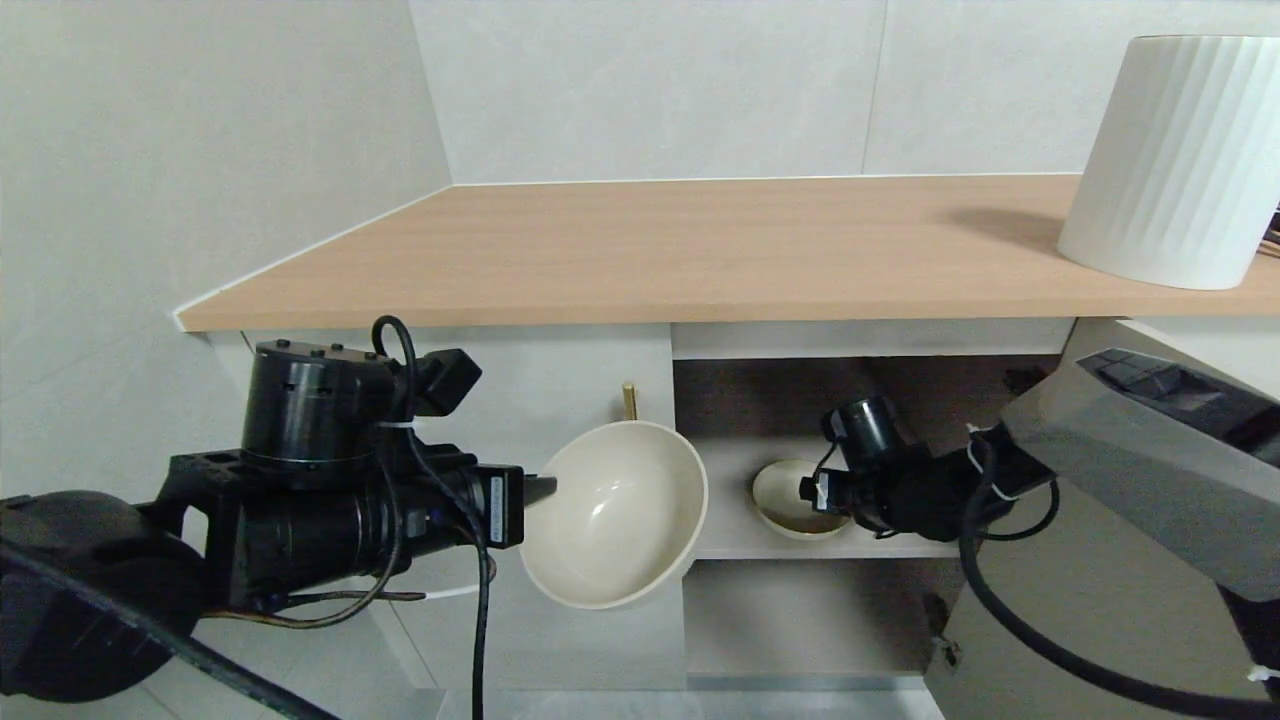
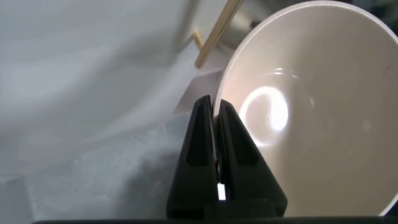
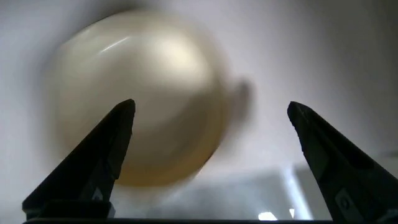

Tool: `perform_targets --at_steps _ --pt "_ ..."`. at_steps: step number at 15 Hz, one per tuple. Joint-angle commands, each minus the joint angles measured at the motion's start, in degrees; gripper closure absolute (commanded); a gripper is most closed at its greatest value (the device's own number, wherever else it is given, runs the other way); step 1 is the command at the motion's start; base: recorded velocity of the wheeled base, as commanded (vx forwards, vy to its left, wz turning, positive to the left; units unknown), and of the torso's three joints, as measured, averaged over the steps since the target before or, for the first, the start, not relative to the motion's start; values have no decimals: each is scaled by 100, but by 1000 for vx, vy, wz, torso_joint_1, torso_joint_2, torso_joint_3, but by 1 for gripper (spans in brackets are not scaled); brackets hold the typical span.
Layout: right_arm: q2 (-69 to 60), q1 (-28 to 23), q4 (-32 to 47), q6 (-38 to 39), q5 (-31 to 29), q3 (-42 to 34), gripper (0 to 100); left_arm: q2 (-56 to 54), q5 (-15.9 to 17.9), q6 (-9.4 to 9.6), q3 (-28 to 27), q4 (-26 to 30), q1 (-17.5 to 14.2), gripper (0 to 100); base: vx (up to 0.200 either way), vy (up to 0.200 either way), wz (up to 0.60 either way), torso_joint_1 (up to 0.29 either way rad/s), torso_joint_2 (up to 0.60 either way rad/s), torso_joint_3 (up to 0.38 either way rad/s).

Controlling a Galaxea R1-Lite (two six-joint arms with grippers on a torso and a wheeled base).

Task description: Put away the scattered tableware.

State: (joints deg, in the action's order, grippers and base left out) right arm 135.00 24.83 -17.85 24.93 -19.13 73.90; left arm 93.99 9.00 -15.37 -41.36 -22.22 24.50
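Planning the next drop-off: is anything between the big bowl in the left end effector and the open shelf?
Yes. The right end effector and its arm fill the opening above the shelf, at a small bowl lying there.

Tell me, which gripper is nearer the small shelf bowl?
Right. The right gripper hangs open just before the small bowl; the left gripper holds the big bowl outside.

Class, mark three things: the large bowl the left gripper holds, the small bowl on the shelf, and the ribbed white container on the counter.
large bowl [image 1: 615, 520]: head view, middle of its inner wall.
small bowl [image 1: 778, 498]: head view, inside, near its rim.
ribbed white container [image 1: 1170, 160]: head view, its ribbed side.
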Motion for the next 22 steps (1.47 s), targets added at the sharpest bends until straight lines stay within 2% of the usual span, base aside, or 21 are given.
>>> perform_targets --at_steps 1,3,5,8,9,10,12,17,19,22 --pt "-1248 470 18 -146 823 -956 0 304 -188 34 14 16 248 100 0 0 0 0 0 0" --pt "-1749 751 9 -384 1192 -1422 0 462 -583 34 85 16 485 100 0 0 0 0 0 0" --pt "-1986 936 1 -630 1192 -1659 0 700 -900 43 85 8 547 100 0 0 0 0 0 0" --pt "-2373 1050 -8 -929 1324 -1950 0 1025 -1163 52 93 25 626 100 0 0 0 0 0 0" --pt "-2487 1068 -8 -929 1517 -2011 0 1078 -1216 52 93 34 679 100 0 0 0 0 0 0" --pt "-2812 1068 1 -964 2132 -2248 0 1192 -1392 52 93 34 784 100 0 0 0 0 0 0" --pt "-3146 1199 9 -999 2660 -2424 0 1306 -1656 52 111 25 933 100 0 0 0 0 0 0" --pt "-3032 1727 71 -999 2317 -2450 0 1289 -1743 52 137 -1 1083 100 0 0 0 0 0 0" --pt "-2637 1876 528 -981 1798 -2134 0 1245 -1752 52 137 -10 1188 100 0 0 0 0 0 0" --pt "-2311 1894 510 -955 1438 -1967 0 1209 -1946 52 128 -10 1285 100 0 0 0 0 0 0"
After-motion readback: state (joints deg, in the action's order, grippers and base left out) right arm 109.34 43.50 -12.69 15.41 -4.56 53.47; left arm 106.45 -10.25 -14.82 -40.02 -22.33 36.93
